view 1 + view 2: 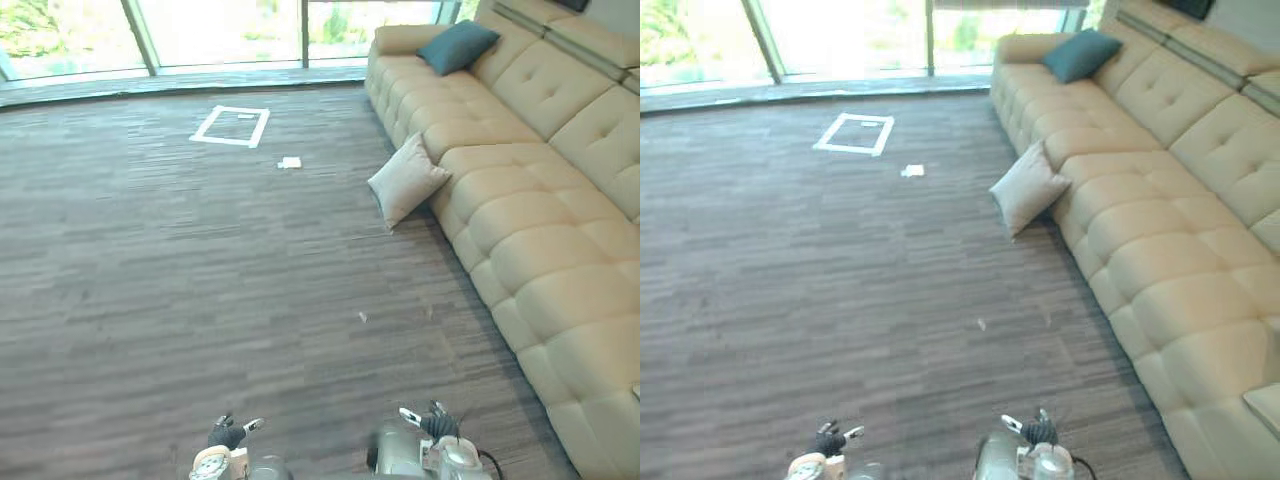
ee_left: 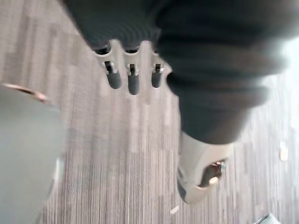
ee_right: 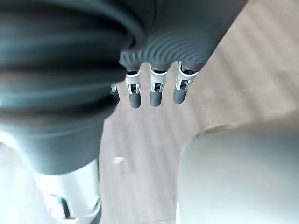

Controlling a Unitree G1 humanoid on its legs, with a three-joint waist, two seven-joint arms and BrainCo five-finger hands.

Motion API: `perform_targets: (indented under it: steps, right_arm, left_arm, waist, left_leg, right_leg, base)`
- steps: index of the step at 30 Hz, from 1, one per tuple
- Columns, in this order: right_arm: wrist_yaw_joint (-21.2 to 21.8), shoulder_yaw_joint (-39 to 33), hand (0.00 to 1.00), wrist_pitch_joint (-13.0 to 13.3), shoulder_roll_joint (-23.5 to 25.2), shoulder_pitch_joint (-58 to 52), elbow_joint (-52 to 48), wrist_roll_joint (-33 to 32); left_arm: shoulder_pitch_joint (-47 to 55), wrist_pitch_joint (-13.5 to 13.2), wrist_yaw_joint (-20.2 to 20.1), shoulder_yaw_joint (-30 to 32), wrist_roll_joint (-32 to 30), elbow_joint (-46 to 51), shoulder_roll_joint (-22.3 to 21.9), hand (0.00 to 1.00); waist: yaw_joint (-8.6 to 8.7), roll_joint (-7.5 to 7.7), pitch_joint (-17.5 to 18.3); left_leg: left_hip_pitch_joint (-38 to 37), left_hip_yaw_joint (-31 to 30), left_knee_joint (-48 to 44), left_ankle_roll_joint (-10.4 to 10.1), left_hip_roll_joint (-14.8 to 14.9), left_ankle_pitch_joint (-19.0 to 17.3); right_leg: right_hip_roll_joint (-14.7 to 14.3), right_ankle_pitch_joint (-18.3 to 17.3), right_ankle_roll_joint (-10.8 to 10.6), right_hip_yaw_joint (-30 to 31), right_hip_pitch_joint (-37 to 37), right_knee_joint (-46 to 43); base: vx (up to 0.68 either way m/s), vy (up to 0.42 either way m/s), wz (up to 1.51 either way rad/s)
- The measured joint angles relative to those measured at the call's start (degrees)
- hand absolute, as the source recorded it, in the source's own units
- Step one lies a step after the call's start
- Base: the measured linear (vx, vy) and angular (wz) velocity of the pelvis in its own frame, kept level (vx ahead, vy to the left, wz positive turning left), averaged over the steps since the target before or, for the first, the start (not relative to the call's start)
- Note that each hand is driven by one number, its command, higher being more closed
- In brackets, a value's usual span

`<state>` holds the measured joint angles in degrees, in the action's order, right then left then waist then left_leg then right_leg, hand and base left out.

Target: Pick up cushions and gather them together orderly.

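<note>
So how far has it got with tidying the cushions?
Nothing looks gathered yet. The beige cushion is on the floor, leaning against the sofa; the teal cushion sits apart at the sofa's far end. The left robot hand and right robot hand hold nothing. Gathering them remains.

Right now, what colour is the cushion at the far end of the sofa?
That cushion is dark teal; the left eye view shows it best.

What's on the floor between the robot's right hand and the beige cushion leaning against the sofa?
Bare floor apart from two tiny pale scraps, seen in the left eye view between right hand and beige cushion.
</note>
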<state>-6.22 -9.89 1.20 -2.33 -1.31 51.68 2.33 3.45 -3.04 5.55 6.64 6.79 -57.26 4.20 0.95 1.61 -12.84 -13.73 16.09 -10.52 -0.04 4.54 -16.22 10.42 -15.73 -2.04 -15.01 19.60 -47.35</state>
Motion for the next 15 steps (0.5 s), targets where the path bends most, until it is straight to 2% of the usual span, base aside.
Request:
perform_targets:
  steps: [1,2,3,4,5,6,7,8,9,10,11,12,13,15]
  right_arm:
    - [0.0,-0.1,0.0,0.0,-0.1,0.1,-0.3,0.0]
    - [0.1,-0.1,0.0,-0.1,-0.2,0.0,-0.5,0.0]
    - [0.1,-0.1,0.0,-0.3,-0.3,-0.2,-0.5,0.0]
    - [0.1,-0.6,0.0,-0.3,-0.8,-0.5,-0.8,0.0]
    - [0.0,-0.7,0.0,-0.4,-2.0,-0.6,-1.0,0.2]
    - [0.1,-1.3,0.0,-0.5,-2.4,-0.6,-1.6,0.1]
    - [0.1,-1.3,0.0,-0.7,-2.4,-0.7,-1.9,0.1]
    - [0.0,-1.3,0.0,-0.8,-2.5,-0.7,-2.7,0.1]
    - [0.0,-1.3,0.0,-1.0,-2.4,-1.1,-3.2,0.0]
    - [-0.2,-0.9,0.0,-1.1,-2.1,-1.5,-3.3,-0.1]
    - [-0.2,-0.5,0.0,-1.2,-1.4,-1.8,-3.3,-0.1]
    - [-0.2,-0.4,0.0,-1.2,-0.1,-2.4,-3.3,-0.2]
    - [-0.2,0.0,0.0,-1.4,0.5,-3.0,-3.3,-0.2]
    - [-0.3,0.4,0.0,-1.7,0.4,-3.2,-3.1,-0.2]
  left_arm:
    - [0.0,0.0,0.0,-0.1,0.0,-0.3,0.1,0.0]
    - [0.0,0.0,0.0,-0.6,-0.1,-0.6,0.3,0.0]
    - [0.3,0.0,0.0,-1.1,-0.4,-0.8,0.8,0.0]
    - [0.3,0.1,0.0,-0.7,-0.7,-1.3,0.2,0.0]
    - [0.6,-0.2,0.0,0.7,-1.0,-1.3,-1.4,0.0]
    - [0.6,-0.2,0.0,2.5,-1.6,-1.1,-2.9,0.0]
    - [0.7,-0.2,-0.1,3.3,-2.1,-1.1,-3.2,0.0]
    - [0.7,-0.1,-0.2,4.4,-2.2,-0.7,-3.5,0.0]
    - [0.7,-0.1,-0.3,5.7,-2.2,-0.2,-3.9,0.0]
    - [1.4,-0.1,-0.5,7.0,-2.2,1.3,-4.7,0.0]
    - [1.8,-0.2,-0.7,8.0,-2.2,2.6,-4.9,0.0]
    - [2.0,-0.2,-0.7,8.2,-2.2,3.7,-4.5,0.0]
    - [2.0,-0.3,-0.8,8.0,-2.2,4.6,-4.2,0.0]
    - [2.0,-0.6,-0.8,7.9,-1.8,5.7,-4.2,0.0]
  waist:
    - [0.17,0.08,0.0]
    - [0.48,0.29,-0.1]
    - [1.03,0.91,-0.4]
    - [1.45,-0.22,-0.4]
    - [0.97,-2.08,0.0]
    - [1.17,-2.9,-0.2]
    - [1.39,-3.42,0.1]
    - [1.89,-4.22,-0.2]
    - [1.95,-4.89,-0.5]
    - [1.55,-5.14,-0.7]
    - [1.28,-5.23,-0.8]
    - [0.54,-4.36,-1.1]
    - [-0.16,-3.46,-0.9]
    - [-0.81,-3.44,-0.9]
  left_leg:
    - [-1.6,-0.1,1.2,0.0,0.5,0.0]
    - [-3.3,-0.4,2.3,-0.1,0.7,0.0]
    - [-5.5,-1.5,3.2,-0.9,0.1,-0.5]
    - [-7.7,-2.7,3.5,-1.5,1.4,-0.8]
    - [-8.2,-2.6,2.3,-3.4,2.7,0.3]
    - [-7.5,-3.8,-2.4,-5.9,3.3,1.9]
    - [-5.4,-5.0,-7.8,-7.0,4.2,2.6]
    - [-0.9,-7.5,-18.8,-8.6,6.1,5.2]
    - [3.3,-9.9,-29.0,-10.2,7.8,9.4]
    - [8.8,-10.5,-42.8,-11.4,10.5,9.5]
    - [11.7,-9.7,-49.4,-10.8,12.1,8.6]
    - [15.0,-8.0,-53.8,-9.7,12.9,7.1]
    - [19.4,-5.2,-54.1,-8.1,13.0,5.8]
    - [25.0,-2.1,-49.2,-7.1,12.6,4.4]
  right_leg:
    - [-0.9,1.5,0.2,-1.0,1.3,7.8]
    - [-1.9,4.8,0.0,-0.8,1.5,17.0]
    - [-2.7,13.2,0.8,0.4,0.1,25.9]
    - [-3.9,15.2,5.0,1.2,-0.5,23.1]
    - [-4.4,11.4,5.4,1.4,0.3,19.1]
    - [-4.2,7.1,6.3,1.0,0.4,14.7]
    - [-4.3,5.3,6.3,0.5,-0.1,13.8]
    - [-5.1,3.4,6.8,-0.2,-2.5,14.2]
    - [-6.3,2.5,7.1,-0.5,-5.3,15.7]
    - [-8.5,1.4,7.6,-0.8,-10.5,18.7]
    - [-9.5,0.8,7.9,-0.7,-14.2,20.7]
    - [-9.8,-0.1,7.8,-0.6,-18.4,22.9]
    - [-9.7,-1.6,7.9,0.1,-22.4,25.9]
    - [-9.9,-2.1,7.0,0.9,-26.5,29.6]
  base:
    - [0.7,-0.187,0.29]
    - [0.6,-0.198,0.47]
    - [0.64,-0.217,0.5]
    - [0.64,-0.207,0.25]
    - [0.75,-0.256,0.0]
    - [0.59,-0.224,-0.1]
    - [0.57,-0.251,0.06]
    - [0.45,-0.194,0.1]
    - [0.66,-0.242,0.01]
    - [0.54,-0.166,-0.09]
    - [0.62,-0.171,-0.14]
    - [0.47,-0.118,-0.11]
    - [0.44,-0.11,-0.1]
    - [0.42,-0.049,-0.15]
